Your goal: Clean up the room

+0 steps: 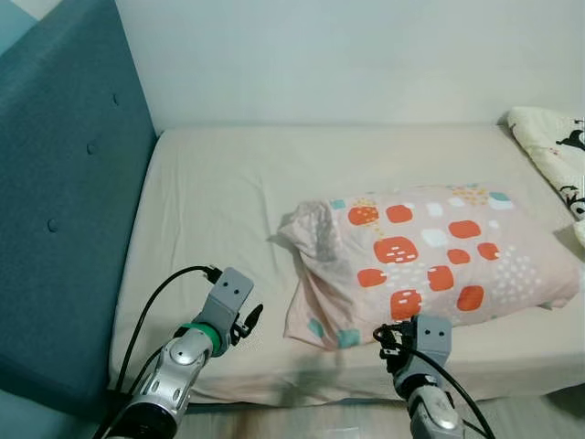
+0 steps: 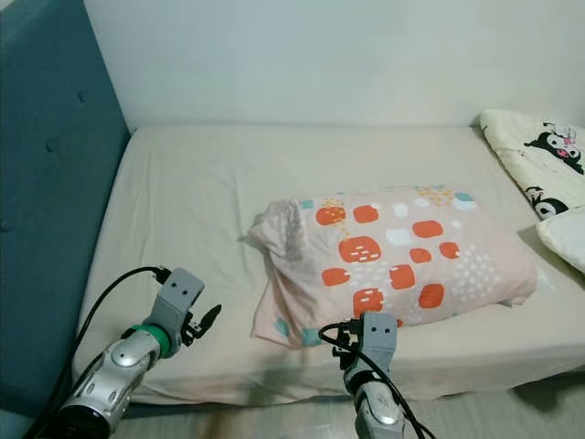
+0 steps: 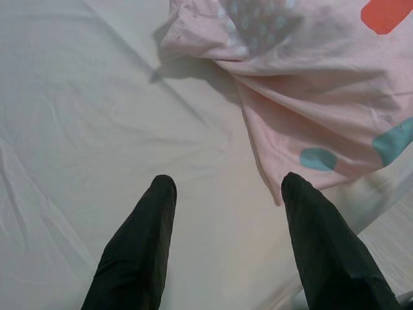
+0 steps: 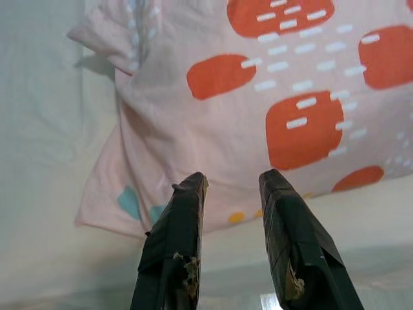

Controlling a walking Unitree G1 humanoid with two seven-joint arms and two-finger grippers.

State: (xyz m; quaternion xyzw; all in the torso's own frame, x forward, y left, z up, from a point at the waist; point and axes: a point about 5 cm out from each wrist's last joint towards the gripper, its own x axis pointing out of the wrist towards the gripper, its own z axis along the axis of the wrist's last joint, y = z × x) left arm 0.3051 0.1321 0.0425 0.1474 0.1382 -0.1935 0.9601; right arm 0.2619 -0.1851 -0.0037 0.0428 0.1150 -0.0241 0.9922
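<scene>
one pillow (image 1: 430, 261) lay on the bed (image 1: 210, 210); left gripper (image 3: 226, 187) and right gripper (image 4: 232, 184) both had jaws apart, holding nothing.

No text, label, brand, number or sign can be read anywhere. The pink pillow (image 1: 430, 261) on the bed (image 1: 219, 210) carries only a pattern of orange and teal rounded patches with small white dashes, no letters. The white blanket (image 2: 539, 165) at about two o'clock from the pillow bears black cartoon figures; any lettering among them is perhaps too small to make out. The teal headboard (image 1: 64, 183) at nine o'clock shows plain tufted fabric, and the grey wrist housings of the two arms show only small dark dots, not characters.
</scene>
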